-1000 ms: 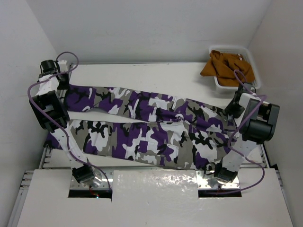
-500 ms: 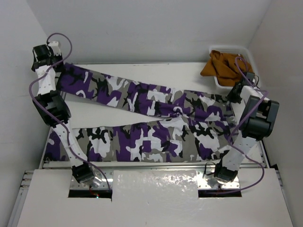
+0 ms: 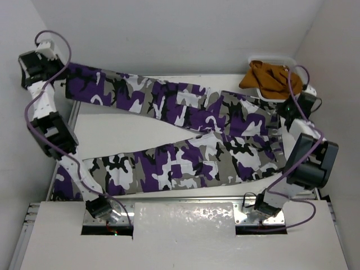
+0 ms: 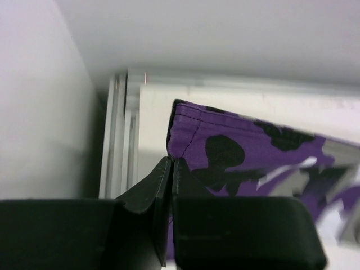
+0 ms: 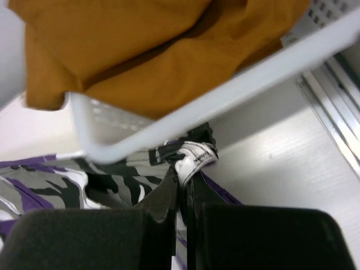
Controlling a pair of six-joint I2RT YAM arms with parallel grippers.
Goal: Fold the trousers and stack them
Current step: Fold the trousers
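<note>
purple, white, grey and black camouflage print all over the trousers (image 3: 169, 169), mostly purple with a black blotch at the far left hem. plain orange-brown on the garment (image 3: 269, 79) far right. white for the perforated bin (image 3: 275, 57) and the table (image 3: 124, 129). matt black on both pairs of jaws.

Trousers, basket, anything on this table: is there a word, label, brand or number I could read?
No readable text in any view.
The trousers: camouflage print only, no words.
A small white patch on their edge, just above the right claw: dark marks, too blurred to read.
The white basket and the orange-brown garment: no writing visible.
</note>
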